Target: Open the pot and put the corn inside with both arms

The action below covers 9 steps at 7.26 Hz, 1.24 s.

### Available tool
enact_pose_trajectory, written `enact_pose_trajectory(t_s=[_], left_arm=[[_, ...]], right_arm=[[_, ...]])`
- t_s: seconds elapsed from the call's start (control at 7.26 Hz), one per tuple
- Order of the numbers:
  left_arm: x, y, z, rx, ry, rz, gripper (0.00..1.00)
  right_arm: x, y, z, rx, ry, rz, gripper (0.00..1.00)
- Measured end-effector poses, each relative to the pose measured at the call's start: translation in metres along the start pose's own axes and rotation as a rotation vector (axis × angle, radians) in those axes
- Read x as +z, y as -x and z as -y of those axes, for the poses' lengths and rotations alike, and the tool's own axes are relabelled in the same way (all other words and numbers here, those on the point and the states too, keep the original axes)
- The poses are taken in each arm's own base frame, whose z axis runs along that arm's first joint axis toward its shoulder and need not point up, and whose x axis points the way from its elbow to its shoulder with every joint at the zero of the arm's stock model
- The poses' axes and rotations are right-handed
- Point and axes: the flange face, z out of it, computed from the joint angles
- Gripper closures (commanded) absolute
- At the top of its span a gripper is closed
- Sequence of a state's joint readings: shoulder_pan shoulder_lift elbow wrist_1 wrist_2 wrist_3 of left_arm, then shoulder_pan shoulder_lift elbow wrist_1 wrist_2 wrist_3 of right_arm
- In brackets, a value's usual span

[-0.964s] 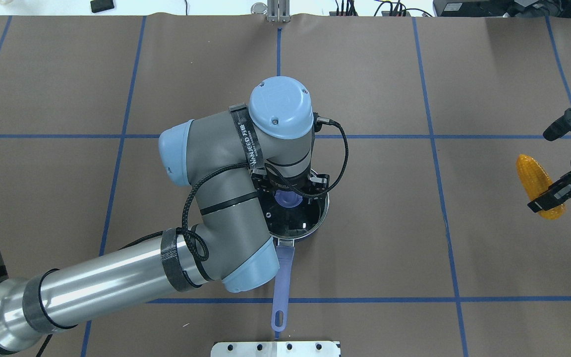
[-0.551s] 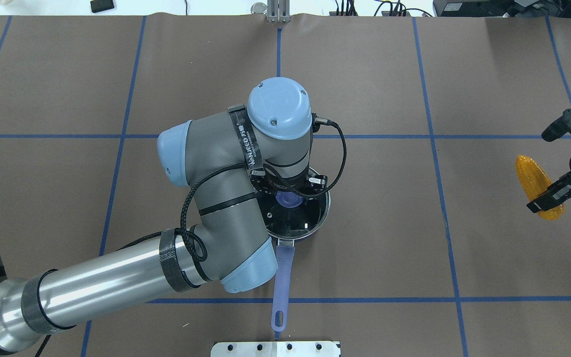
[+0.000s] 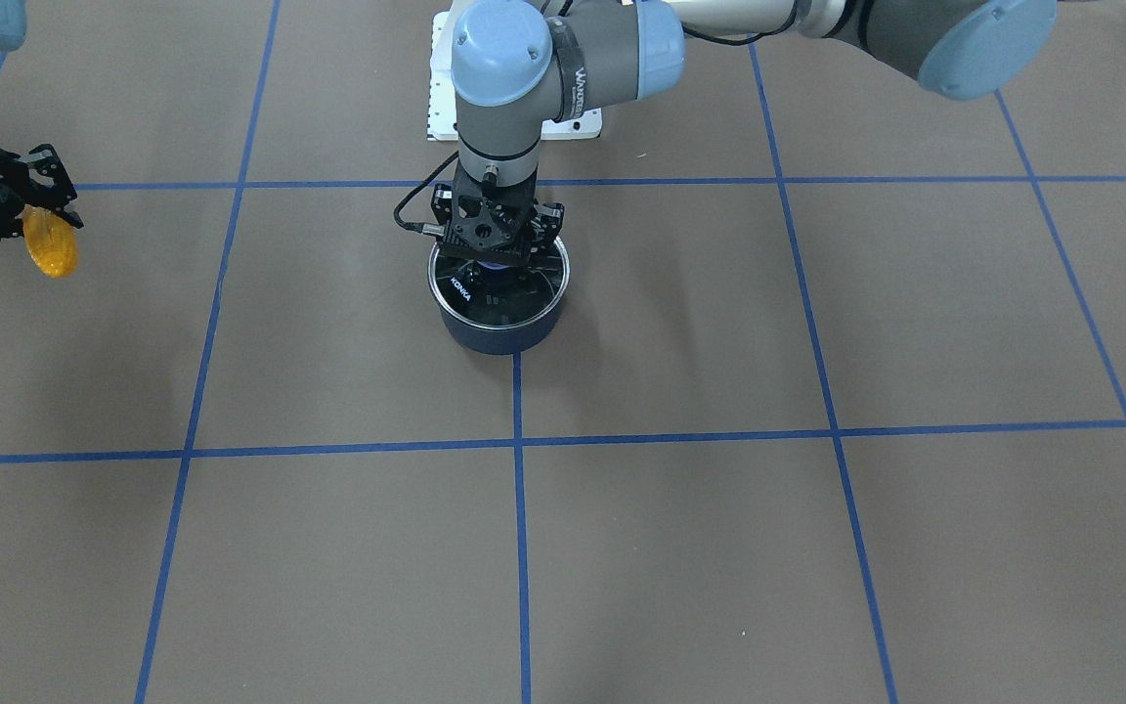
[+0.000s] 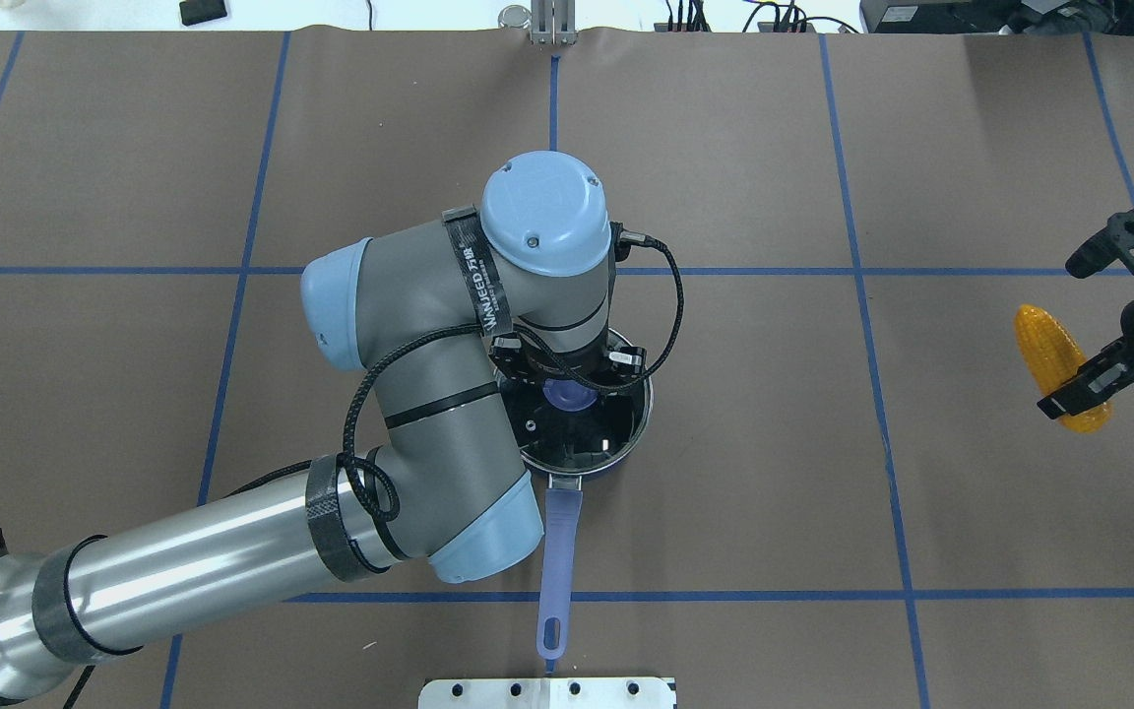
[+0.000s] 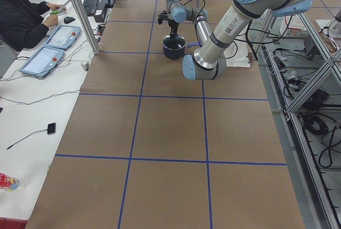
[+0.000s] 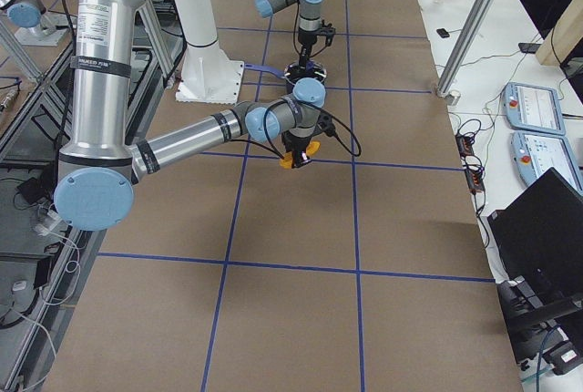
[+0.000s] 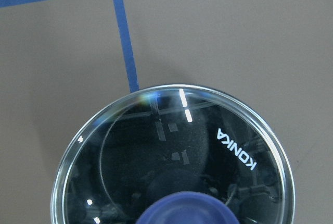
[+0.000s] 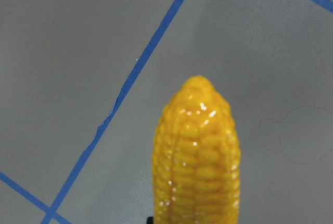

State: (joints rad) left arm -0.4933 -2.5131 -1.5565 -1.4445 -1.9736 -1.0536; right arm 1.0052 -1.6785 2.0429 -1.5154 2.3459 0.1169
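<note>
A dark pot with a long purple handle stands mid-table. Its glass lid with a purple knob lies on it; the left wrist view shows the lid and knob from close above. My left gripper points straight down over the lid, its jaws closed around the knob; it also shows in the front view. My right gripper is shut on the yellow corn and holds it above the table at the far right. The corn shows in the lower middle of the right wrist view.
A white mounting plate sits at the table's near edge, just beyond the handle's end. Blue tape lines grid the brown table cover. An operator sits at a side desk with control pads.
My left arm's wrist and elbow have shifted slightly left over the pot. My right gripper has carried the corn a little left and up in the overhead view.
</note>
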Motion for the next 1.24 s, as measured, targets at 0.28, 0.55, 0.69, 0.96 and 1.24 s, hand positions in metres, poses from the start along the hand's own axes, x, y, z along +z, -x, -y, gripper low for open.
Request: enact_pose_trajectory(t_s=[0.28,0.55,0.69,0.96,1.24], left_arm=[[-0.013,0.004,0.003,0.005,-0.014,-0.013,0.44],[-0.028,0.035,0.016,0.014,-0.032,-0.017,0.44],[-0.038,0.064,0.026,0.030,-0.034,-0.018,0.44],[-0.059,0.138,0.048,0.064,-0.034,-0.015,0.44],[-0.075,0.207,0.060,0.110,-0.043,0.001,0.44]], right_arm=[[-0.006,0.016,0.025,0.006,-0.001,0.009,0.69],[-0.015,0.076,0.084,0.040,0.004,0.034,0.69],[-0.011,0.123,0.115,0.063,0.007,0.058,0.69],[0.001,0.220,0.166,0.109,0.002,0.089,0.69],[0.008,0.287,0.201,0.147,-0.022,0.087,0.69]])
